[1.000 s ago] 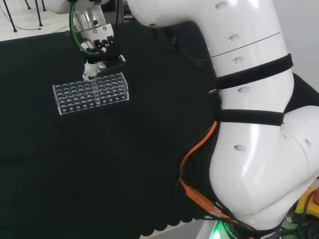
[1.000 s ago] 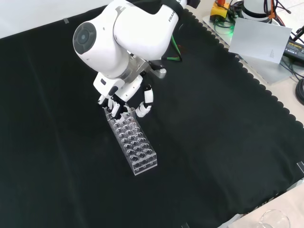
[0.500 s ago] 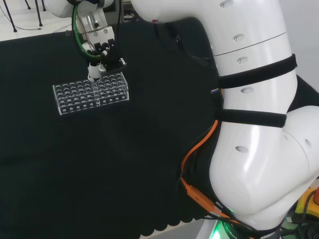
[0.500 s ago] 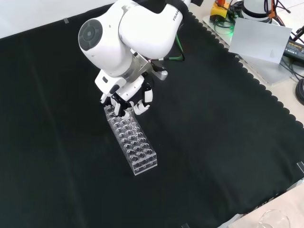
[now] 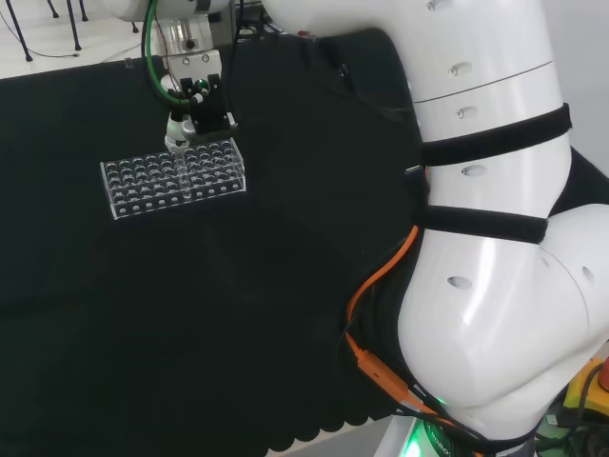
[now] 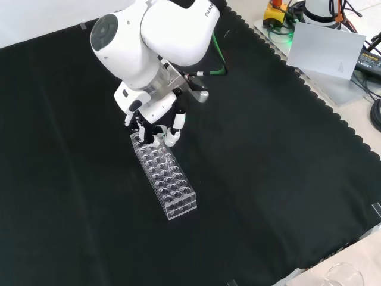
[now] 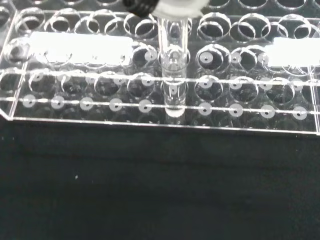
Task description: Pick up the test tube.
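A clear plastic tube rack (image 5: 173, 177) with many round holes lies on the black cloth; in the front view the rack (image 6: 168, 180) runs away from the hand. The black and white hand (image 5: 195, 119) hangs over the rack's end, and in the front view the hand (image 6: 153, 126) has its fingers and thumb curled together there. In the wrist view a clear test tube (image 7: 173, 75) stands upright in a hole of the rack (image 7: 90, 102). The tube's top is pinched between the blurred white fingertips (image 7: 176, 6).
The arm's big white links (image 5: 485, 238) stand at the head view's right, with an orange cable (image 5: 376, 281) beside them. In the front view a grey plate (image 6: 330, 56) lies past the cloth's scalloped edge, and a glass vessel (image 6: 342, 275) sits at the bottom right corner.
The thumb and fingers have closed together over the rack's end, around the tube's top. The arm's upper links have shifted a little; the rack has not moved.
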Tool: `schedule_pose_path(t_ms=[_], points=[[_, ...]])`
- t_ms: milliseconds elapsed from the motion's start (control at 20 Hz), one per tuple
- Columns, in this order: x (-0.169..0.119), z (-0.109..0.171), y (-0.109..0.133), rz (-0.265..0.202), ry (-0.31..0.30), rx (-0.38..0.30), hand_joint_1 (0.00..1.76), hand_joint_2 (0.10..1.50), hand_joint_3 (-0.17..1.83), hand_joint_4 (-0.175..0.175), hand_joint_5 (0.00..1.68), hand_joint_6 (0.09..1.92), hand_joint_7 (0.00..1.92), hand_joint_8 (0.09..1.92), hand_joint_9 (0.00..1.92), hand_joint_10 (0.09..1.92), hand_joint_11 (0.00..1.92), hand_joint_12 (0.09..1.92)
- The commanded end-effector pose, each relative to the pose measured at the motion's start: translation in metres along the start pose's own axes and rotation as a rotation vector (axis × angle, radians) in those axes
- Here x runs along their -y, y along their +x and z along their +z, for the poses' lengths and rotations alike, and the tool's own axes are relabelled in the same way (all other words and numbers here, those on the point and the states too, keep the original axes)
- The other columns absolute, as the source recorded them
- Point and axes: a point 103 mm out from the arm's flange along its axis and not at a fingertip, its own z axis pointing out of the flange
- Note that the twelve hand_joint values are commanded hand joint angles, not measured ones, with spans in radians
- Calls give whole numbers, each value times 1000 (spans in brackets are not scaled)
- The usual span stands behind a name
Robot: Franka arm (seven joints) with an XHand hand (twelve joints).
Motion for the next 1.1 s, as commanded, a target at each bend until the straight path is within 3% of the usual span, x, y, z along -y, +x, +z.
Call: schedule_pose_path(t_ms=[50,300,1100], points=[[0,-5,7,18,-86,33,1393,659,710,-175,1135,885,1290,911,1133,814,704,1274],[2,-8,10,-2,-106,36,1427,576,840,-175,1163,894,1307,946,1148,817,822,1231],[10,-42,7,-42,-145,26,1434,535,879,-175,1208,838,1344,886,1194,774,888,1212]])
